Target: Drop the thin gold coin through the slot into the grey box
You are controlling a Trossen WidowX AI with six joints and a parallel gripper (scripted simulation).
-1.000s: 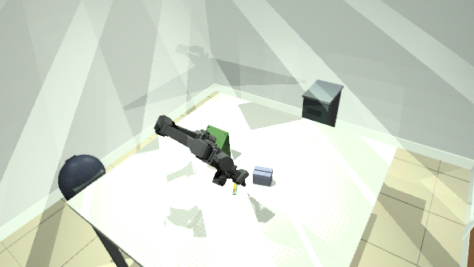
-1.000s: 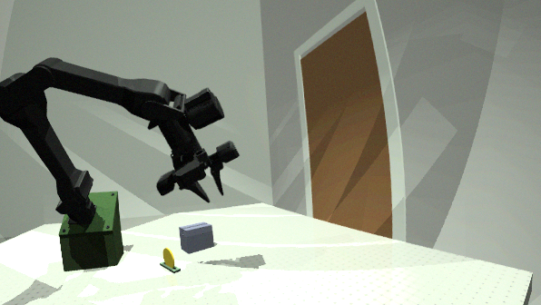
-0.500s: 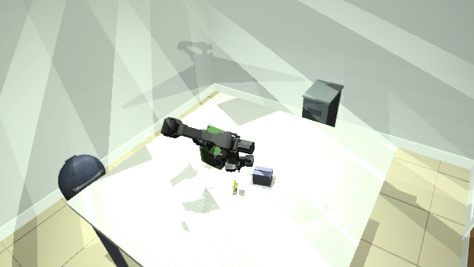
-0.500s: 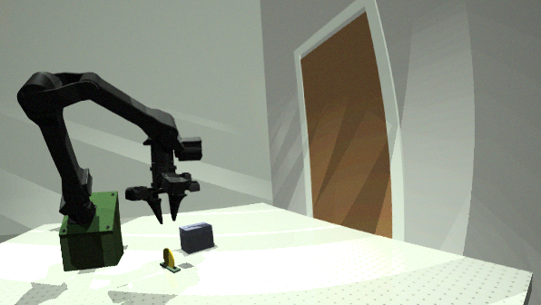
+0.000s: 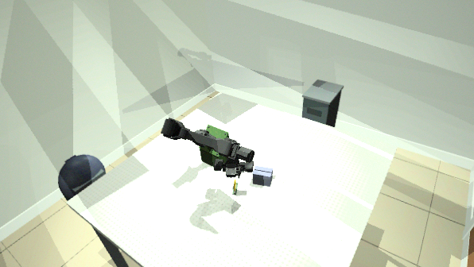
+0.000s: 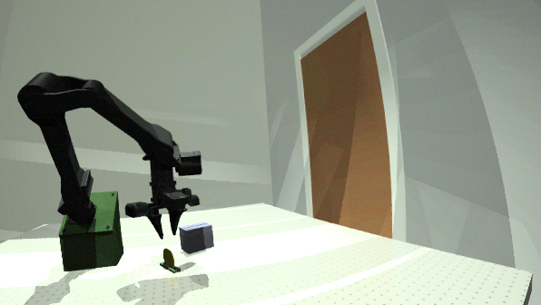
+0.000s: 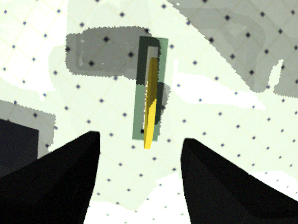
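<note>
End effector (image 6: 166,235) part-open and empty just above coin (image 6: 169,257), upright below and between fingertips, edge line running along the gap

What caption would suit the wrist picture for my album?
Open gripper hovering above the gold coin, standing on edge in its green holder.

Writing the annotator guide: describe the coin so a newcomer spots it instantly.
Start at the green block under the arm's base; beside it sits a small grey box. Between them, nearer the camera, under the open gripper, the coin stands on edge in a dark holder, the only gold disc there.
</note>
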